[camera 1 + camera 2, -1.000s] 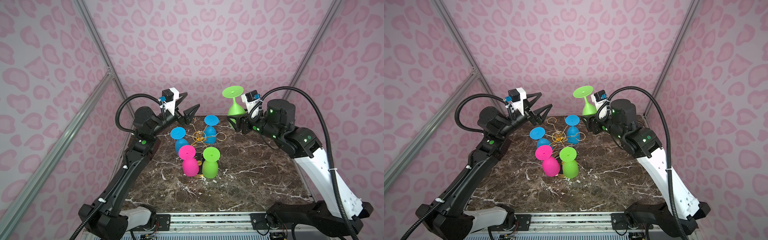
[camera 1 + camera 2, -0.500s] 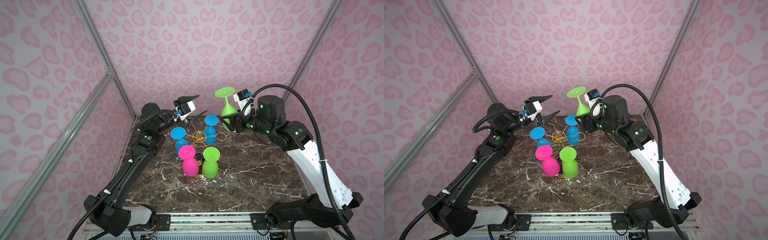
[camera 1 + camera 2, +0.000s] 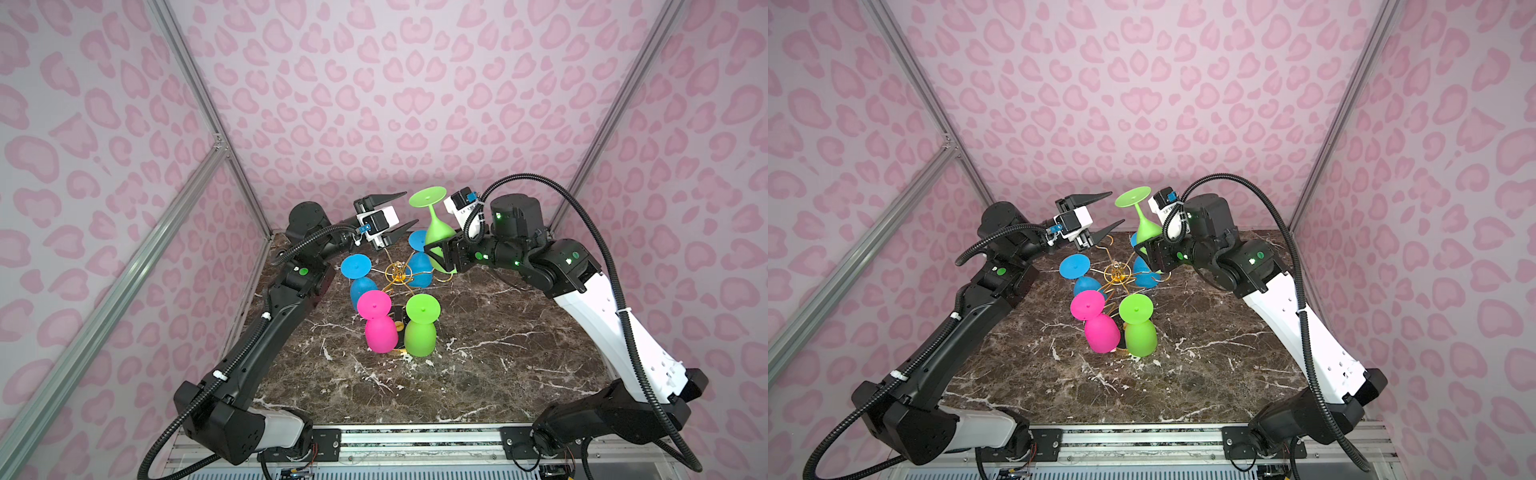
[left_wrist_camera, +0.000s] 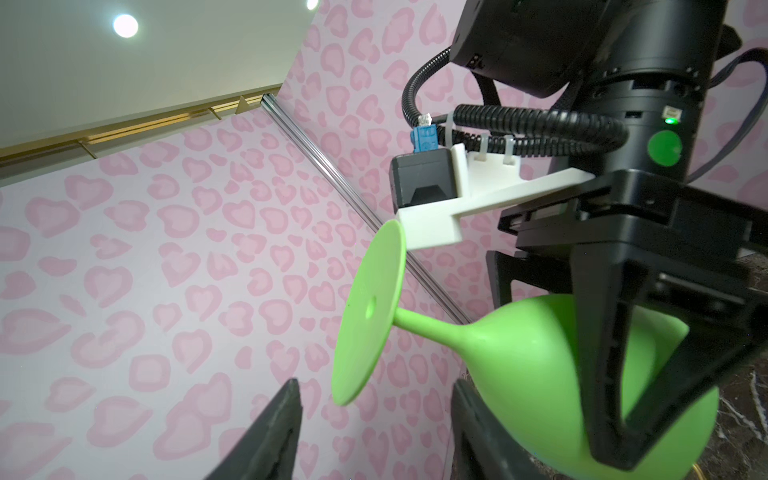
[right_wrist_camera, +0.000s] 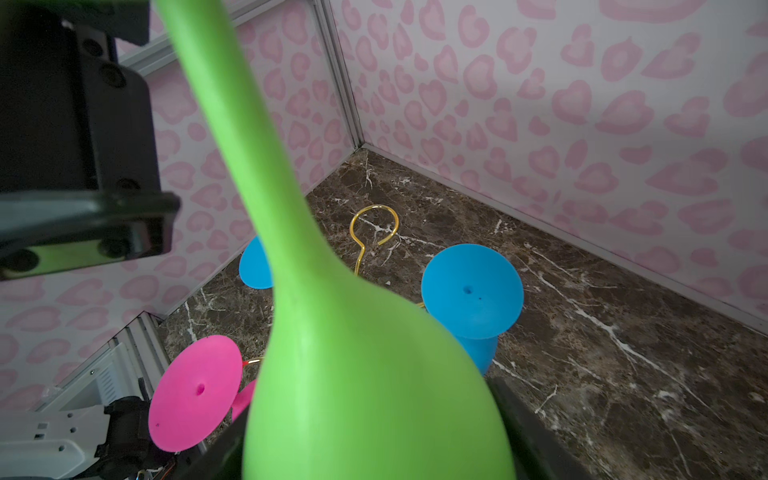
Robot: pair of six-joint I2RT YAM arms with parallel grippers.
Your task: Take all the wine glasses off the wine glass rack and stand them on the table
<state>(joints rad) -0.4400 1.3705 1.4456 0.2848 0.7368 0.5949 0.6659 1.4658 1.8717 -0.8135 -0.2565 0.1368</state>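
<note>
Moved: left hand point(image 3: 411, 208) nearer wine glass point(image 3: 436, 230); jaws narrower, apart, empty.
Grip: right hand point(image 3: 441, 257) clamps bowl.
Relation: foot up, beside left hand, toward right edge.

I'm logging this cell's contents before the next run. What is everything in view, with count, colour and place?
gold wire wine glass rack: one, gold with a black base, mid-table toward the back.
blue plastic wine glasses: two, blue, foot-up on the rack's far arms.
pink plastic wine glass: one, pink, foot-up on the rack's near side.
hanging lime-green wine glass: one, green, beside the pink one.
held lime-green wine glass: one, green, foot-up, above the rack's far side.
brown marble tabletop: one, white-veined, underneath.
pink heart-print walls: three, surrounding.
left gripper: black, open, at the held glass's foot.
right gripper: black, shut on its bowl.
</note>
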